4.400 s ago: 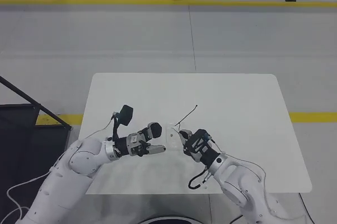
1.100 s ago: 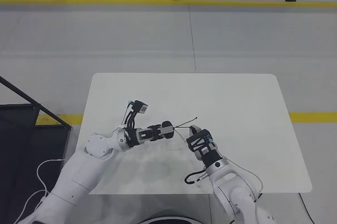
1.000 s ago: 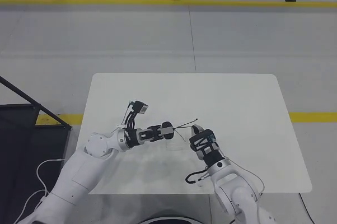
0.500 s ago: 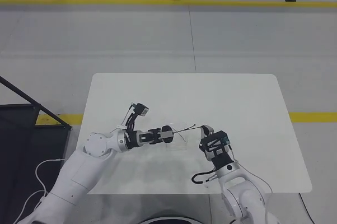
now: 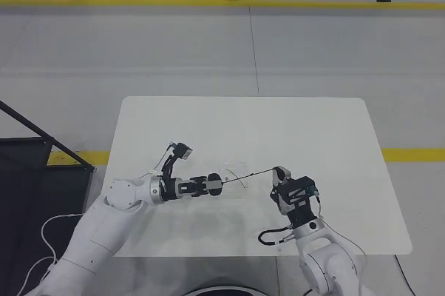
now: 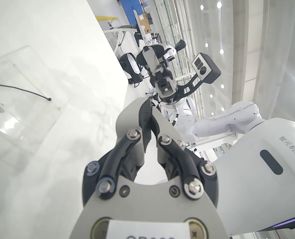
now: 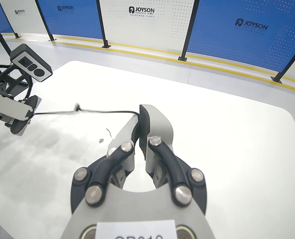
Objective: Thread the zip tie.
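Right gripper (image 7: 139,116) at zip tie (image 7: 107,111) end

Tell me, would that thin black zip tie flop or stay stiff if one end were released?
Probably springy, not limp: the zip tie spans the gap between the left gripper and right gripper almost straight, barely sagging. Being so thin, it is likely very light and might slip from a loose grip.
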